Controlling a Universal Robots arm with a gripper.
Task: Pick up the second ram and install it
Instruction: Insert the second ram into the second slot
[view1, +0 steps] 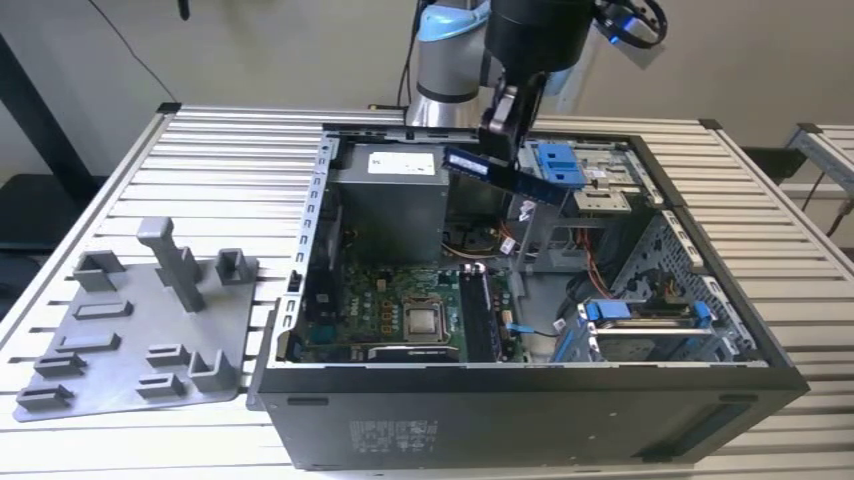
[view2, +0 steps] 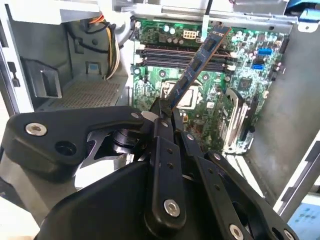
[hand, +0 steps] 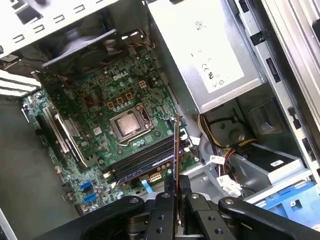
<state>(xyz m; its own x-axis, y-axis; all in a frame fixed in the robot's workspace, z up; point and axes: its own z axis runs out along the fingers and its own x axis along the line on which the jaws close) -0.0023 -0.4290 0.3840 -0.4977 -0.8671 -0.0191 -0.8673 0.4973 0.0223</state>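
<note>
Dark second ram (view1: 534, 185) hanging tilted over open PC case (view1: 534, 420), gripper (view1: 497, 140) jaws clamping near its middle. Pickup looking done, install pending: stick staying clear above motherboard (hand: 95, 115) memory slots (hand: 142, 161), not touching. Grey holder plate (view1: 134, 320) lying outside case.

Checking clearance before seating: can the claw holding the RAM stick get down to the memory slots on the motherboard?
Probably yes. The claw grips the second ram above the open case, and the memory slots below look unobstructed.
</note>
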